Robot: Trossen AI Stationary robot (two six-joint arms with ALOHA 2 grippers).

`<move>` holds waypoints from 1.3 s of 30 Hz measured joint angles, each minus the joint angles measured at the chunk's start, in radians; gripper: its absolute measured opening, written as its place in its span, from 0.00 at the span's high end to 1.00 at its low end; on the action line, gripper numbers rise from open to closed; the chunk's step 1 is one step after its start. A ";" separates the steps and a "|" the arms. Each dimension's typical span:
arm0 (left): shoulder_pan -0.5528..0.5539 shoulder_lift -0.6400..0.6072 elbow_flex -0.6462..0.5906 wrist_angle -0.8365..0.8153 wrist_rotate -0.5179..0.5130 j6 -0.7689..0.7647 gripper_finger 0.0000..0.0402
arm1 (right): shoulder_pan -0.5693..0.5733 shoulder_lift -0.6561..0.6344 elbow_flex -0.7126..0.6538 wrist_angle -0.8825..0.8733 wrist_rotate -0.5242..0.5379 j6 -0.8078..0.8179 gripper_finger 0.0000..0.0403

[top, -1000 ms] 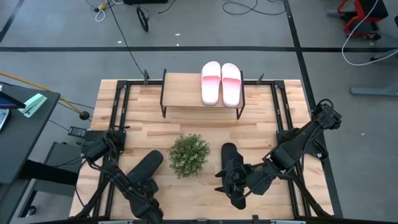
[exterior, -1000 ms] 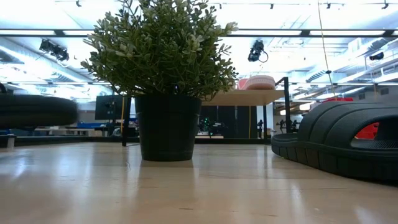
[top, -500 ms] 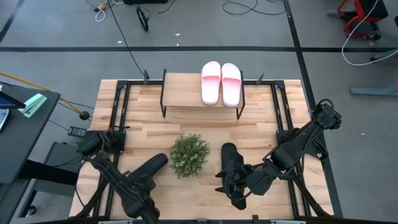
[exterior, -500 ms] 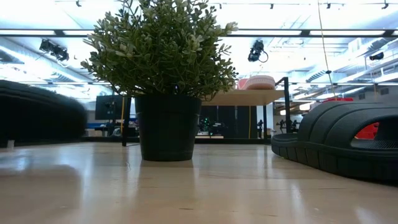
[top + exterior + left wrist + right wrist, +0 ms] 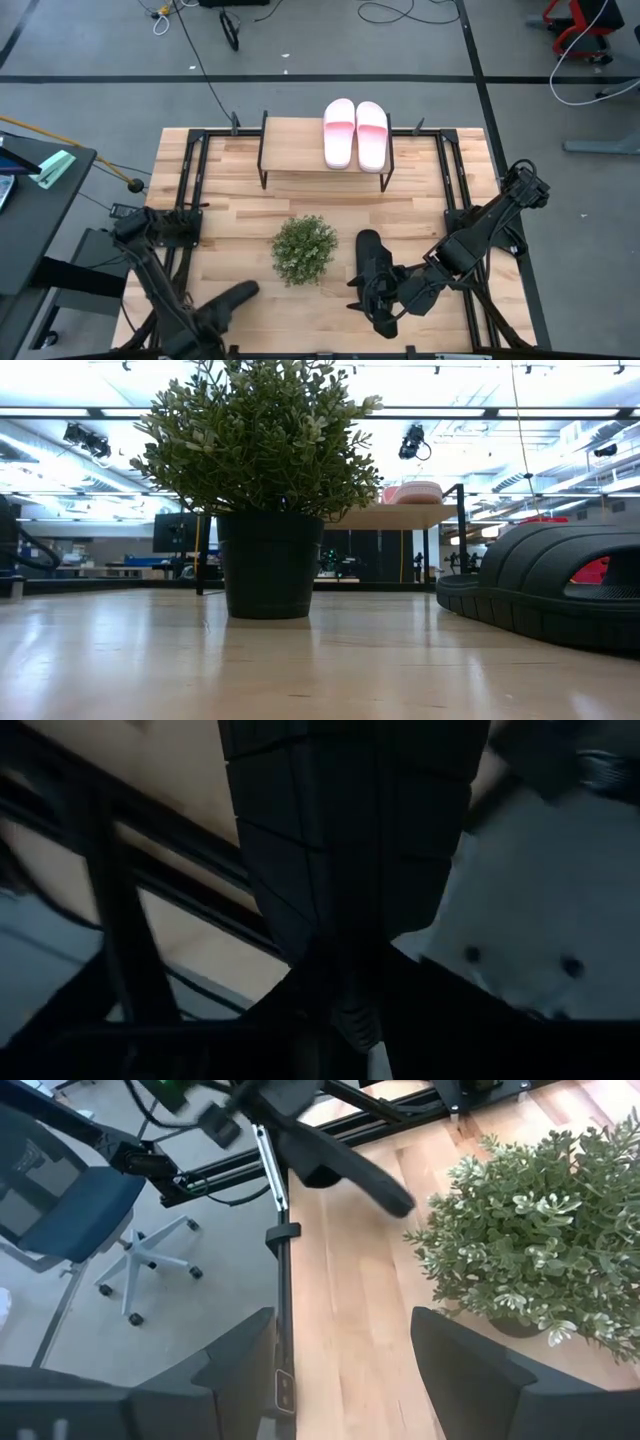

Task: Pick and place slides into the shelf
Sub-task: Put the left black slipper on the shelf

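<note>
Held slide: the plain black rubber slide with 1 broad strap [image 5: 238, 295] is at the near left corner of the light-wood worktop [image 5: 240, 210]. It looks lifted off the wood.
Left jaws: the left gripper [image 5: 212, 310] is clenched on this black slide. Its ribbed sole fills the left wrist view.
Which way to go: the low light-wood shelf on thin black legs [image 5: 295, 150] stands at the middle of the far edge. So it lies far away and a bit to the right of the left jaws.
Free room: the left half of the shelf is bare. The 2 pale pink-and-white slides [image 5: 356, 134] lie side by side on its right half.
Long way of the slide: the held slide lies slanted, more along the near edge. The pink slides point from near to far. I think the black one must turn to match them.
In the way: the small green bushy plant in a dark pot [image 5: 303, 249] stands in the middle of the worktop, beside the straight path.
Other slide: a second plain black slide [image 5: 369, 252] lies on the worktop just right of the plant, pointing from near to far.
Right jaws: the right gripper [image 5: 385, 305] is at the near end of that slide, released, with nothing between its jaws.
Nearer arm: the left arm has its slide. The right arm is nearer to the second one.
</note>
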 joint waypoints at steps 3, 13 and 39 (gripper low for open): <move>-0.004 -0.001 0.068 0.029 -0.008 -0.007 0.85 | 0.003 0.000 0.000 0.000 0.000 0.000 0.40; -0.011 -0.002 0.244 0.097 -0.193 -0.165 0.85 | 0.047 0.000 0.000 -0.001 0.002 0.012 0.40; 0.261 -0.113 0.378 0.313 -0.561 0.012 0.86 | 0.209 -0.035 0.000 -0.009 0.203 -0.012 0.40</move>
